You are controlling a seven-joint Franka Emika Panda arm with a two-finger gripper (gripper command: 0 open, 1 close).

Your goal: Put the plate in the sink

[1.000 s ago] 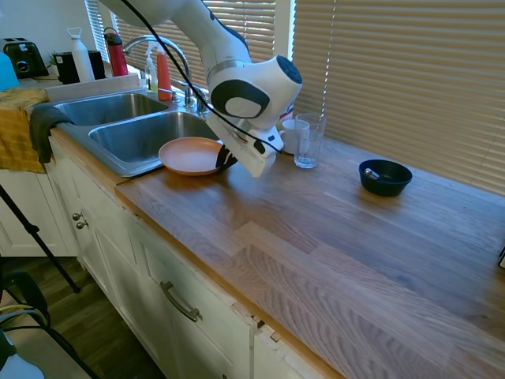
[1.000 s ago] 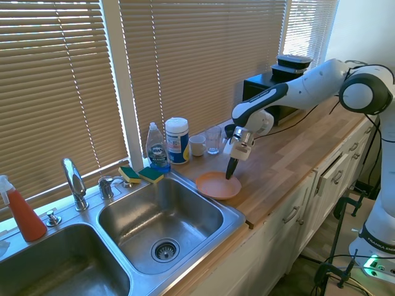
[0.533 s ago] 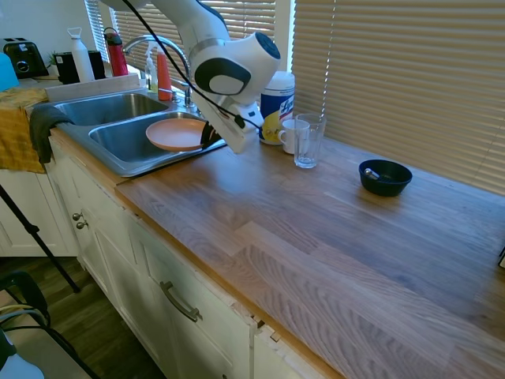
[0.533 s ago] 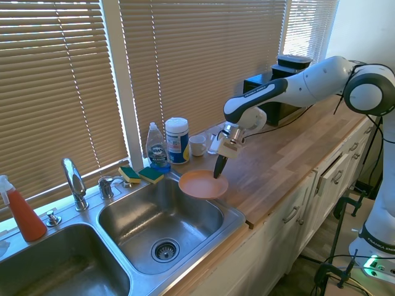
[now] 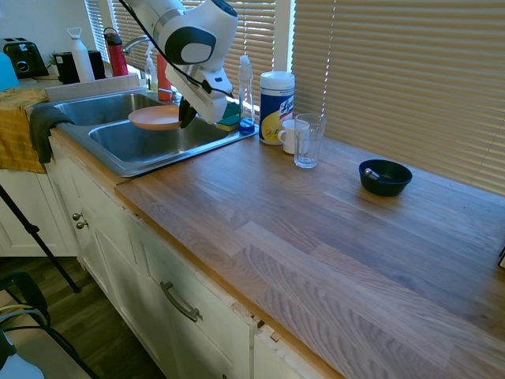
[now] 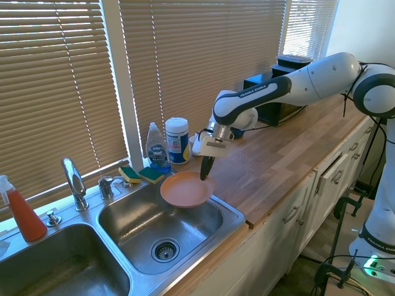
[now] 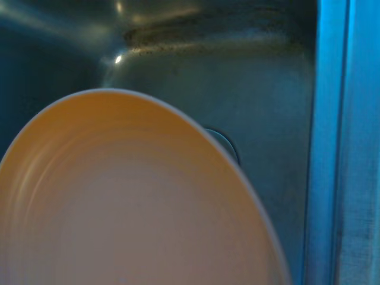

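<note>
**Gripper holds plate over sink basin**

Gripper [image 6: 205, 174] points down, fingers pinched on the rim of the plate [image 6: 184, 189] at the counter-side edge. Plate is roughly level, open face up, hanging in air above the sink [image 6: 203, 231] basin nearer the counter, clear of the basin floor. Round, so no long axis. Wrist view: plate [image 7: 130, 202] partly covers the drain [image 7: 224, 144].
</note>
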